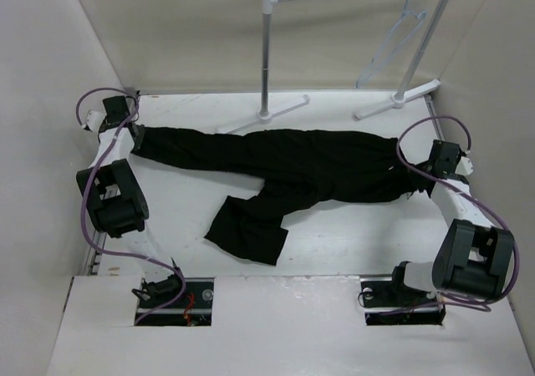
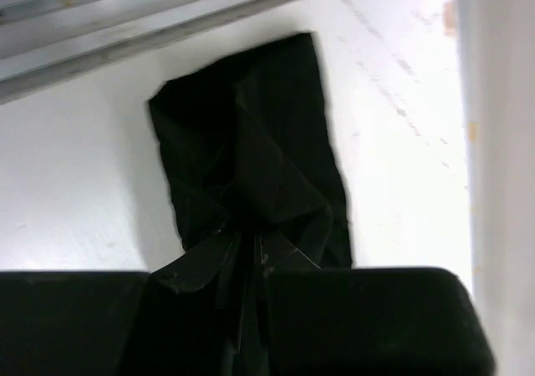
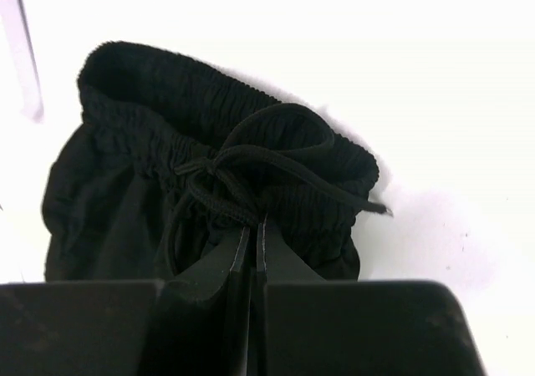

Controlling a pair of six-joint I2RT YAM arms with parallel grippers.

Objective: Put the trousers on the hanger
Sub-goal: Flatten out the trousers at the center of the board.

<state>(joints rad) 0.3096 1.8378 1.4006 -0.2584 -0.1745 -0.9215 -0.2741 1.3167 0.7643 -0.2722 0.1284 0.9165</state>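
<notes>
A white clothes rack (image 1: 267, 50) stands at the far side of the worktop (image 1: 351, 234). Its two flat feet rest just behind the trousers (image 1: 284, 163), and the foot of the left post comes close to the upper edge of the cloth. The pale hanger (image 1: 393, 46) hangs by its hook from the rack's top bar near the right post, above the worktop and well apart from the trousers. The trousers lie stretched from left to right across the white worktop. One leg runs straight out to the left, the other bends toward the near edge, and the waist is at the right end. The left hand (image 1: 134, 134) is closed on the end of the straight leg; in the left wrist view the left hand (image 2: 247, 234) has its fingers pinched together on a fold of the black cloth, with a metal rail (image 2: 125, 25) along the worktop's edge beyond. The right hand (image 1: 411, 188) is at the waist; in the right wrist view the right hand (image 3: 253, 226) is closed tight on the gathered waistband, just under the knotted drawstring (image 3: 251, 163). Purple cables (image 1: 84, 217) loop around both arms. Plain pale walls enclose the worktop on the left, far and right sides, and a white board (image 1: 284, 326) with two cut-outs for the arm bases covers the near edge.
</notes>
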